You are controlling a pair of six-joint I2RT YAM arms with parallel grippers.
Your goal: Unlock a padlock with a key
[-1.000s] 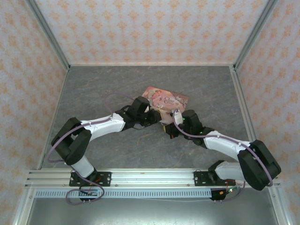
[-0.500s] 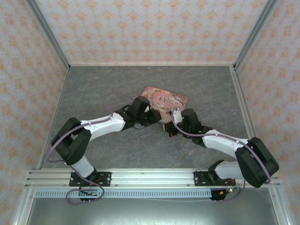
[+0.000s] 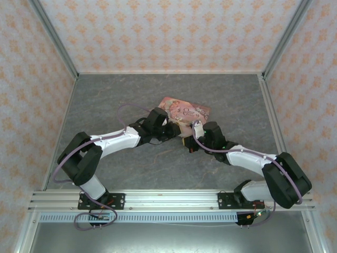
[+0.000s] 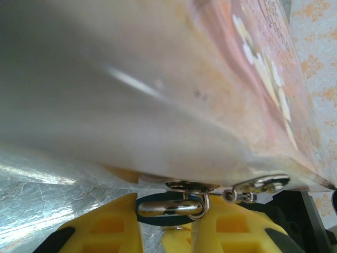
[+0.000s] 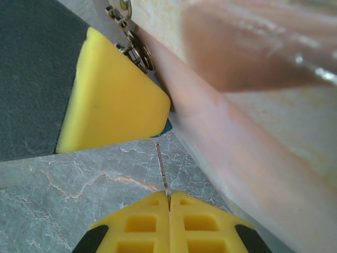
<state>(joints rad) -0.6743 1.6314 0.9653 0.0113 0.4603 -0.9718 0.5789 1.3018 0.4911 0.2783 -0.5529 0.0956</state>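
Note:
In the left wrist view, the padlock, blue-bodied with a shiny metal shackle, sits between my left gripper's yellow fingers, which are shut on it. It hangs from a clasp on the pink tin just above. My right gripper is shut on the key, seen edge-on as a thin blade. The key's tip stands just short of the padlock's blue corner, beside the left finger. In the top view the left gripper and right gripper meet at the tin's near edge.
The pink illustrated tin lies mid-table on the grey marbled surface, close against both grippers. A small metal chain and clasp dangle from the tin's edge. Patterned walls enclose the table on three sides.
The right arm has crept slightly left and forward, bringing the key closer to the padlock. The left arm and the tin have held still.

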